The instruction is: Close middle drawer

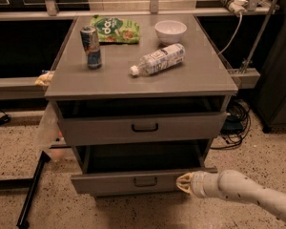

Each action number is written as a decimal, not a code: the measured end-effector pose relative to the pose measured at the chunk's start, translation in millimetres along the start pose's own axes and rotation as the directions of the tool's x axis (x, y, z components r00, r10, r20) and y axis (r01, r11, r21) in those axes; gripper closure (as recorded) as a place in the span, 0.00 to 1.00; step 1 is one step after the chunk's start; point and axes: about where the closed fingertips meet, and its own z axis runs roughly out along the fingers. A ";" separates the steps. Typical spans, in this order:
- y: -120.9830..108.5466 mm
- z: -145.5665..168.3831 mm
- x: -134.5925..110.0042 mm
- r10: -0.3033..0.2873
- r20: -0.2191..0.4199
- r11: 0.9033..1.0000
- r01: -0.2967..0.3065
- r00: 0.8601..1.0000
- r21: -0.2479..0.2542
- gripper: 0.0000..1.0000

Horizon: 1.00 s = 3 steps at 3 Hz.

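Gripper: the pale, yellow-tipped gripper [183, 183] on the rounded white robot arm [248, 194] is reaching in from the lower right and sitting against the right end of the middle drawer's front, low over the floor.
Grip state: it is closed; it is not visibly holding anything.
Middle drawer: the wide, shallow grey metal drawer [109, 184] is standing pulled out towards the camera, further than the drawer above, with its dark inside showing behind the front.
Pull handle: a small dark handle [145, 181] is sitting at the centre of that front, left of the gripper and apart from it.
Upper drawer: the taller-fronted grey drawer [95, 130] is hanging slightly open just under the cabinet top.
Cabinet top: the flat grey surface [205, 75] is carrying four things.
Can: a dark blue drink can [91, 47] is standing upright at the left.
Bottle: a clear plastic bottle with a white cap [157, 59] is lying on its side near the middle.
Bowl: a small white bowl [170, 31] is sitting at the back right.
Bag: a green snack bag [115, 29] is lying flat at the back left, behind the can.
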 end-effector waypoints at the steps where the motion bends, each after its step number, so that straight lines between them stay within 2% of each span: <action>1: -18.4 7.9 4.0 -0.016 0.015 0.998 0.016 1.000 0.060 1.00; 3: -58.9 20.2 6.4 -0.023 0.041 0.989 0.017 0.999 0.148 1.00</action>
